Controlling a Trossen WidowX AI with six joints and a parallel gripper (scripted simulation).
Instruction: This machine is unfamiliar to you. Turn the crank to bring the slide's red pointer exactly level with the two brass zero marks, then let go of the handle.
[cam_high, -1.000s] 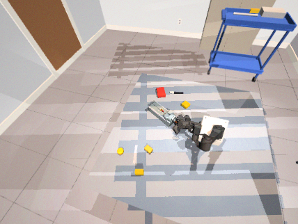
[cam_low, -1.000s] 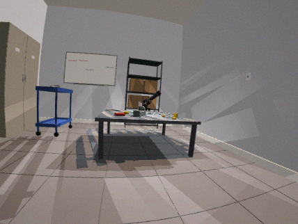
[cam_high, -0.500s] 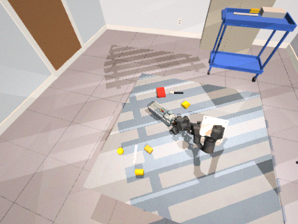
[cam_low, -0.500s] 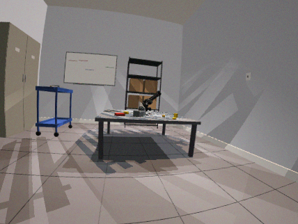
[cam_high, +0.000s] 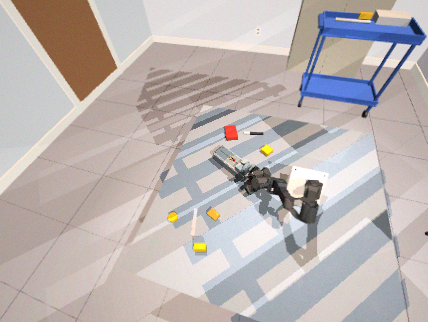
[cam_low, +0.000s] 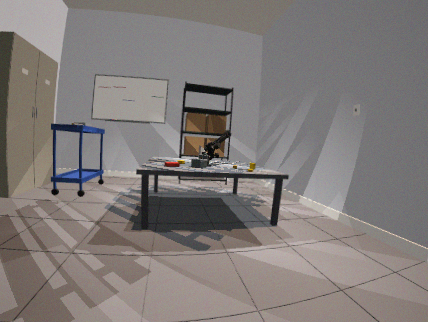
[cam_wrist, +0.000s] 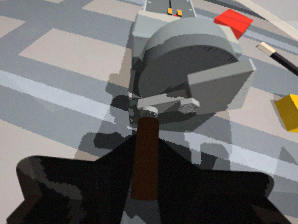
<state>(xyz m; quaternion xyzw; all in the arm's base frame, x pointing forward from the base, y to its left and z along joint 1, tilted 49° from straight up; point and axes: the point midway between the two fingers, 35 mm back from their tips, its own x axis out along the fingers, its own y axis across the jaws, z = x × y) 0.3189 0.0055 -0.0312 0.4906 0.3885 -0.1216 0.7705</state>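
The grey machine (cam_high: 222, 153) (cam_low: 199, 163) (cam_wrist: 175, 40) has a long slide bed pointing away from the arm and a round drum at its near end. The crank arm (cam_wrist: 167, 101) runs across the drum's front to the brown handle (cam_wrist: 146, 150). My gripper (cam_high: 245, 173) (cam_wrist: 145, 172) is shut on this handle, with a black finger on each side. Two small brass marks (cam_wrist: 170, 11) (cam_wrist: 179, 13) show at the top edge of the wrist view. A sliver of the red pointer (cam_wrist: 175, 15) shows by them, mostly cut off or hidden; I cannot tell whether it is level.
A red block (cam_high: 231, 132) (cam_wrist: 233, 22), a black-and-white marker (cam_high: 254, 133) (cam_wrist: 280, 56) and a yellow block (cam_high: 266, 150) (cam_wrist: 289, 112) lie to one side of the machine. An orange block (cam_high: 213, 214), a yellow disc (cam_high: 172, 217), a white stick (cam_high: 194, 222) and another yellow block (cam_high: 200, 247) lie on the other.
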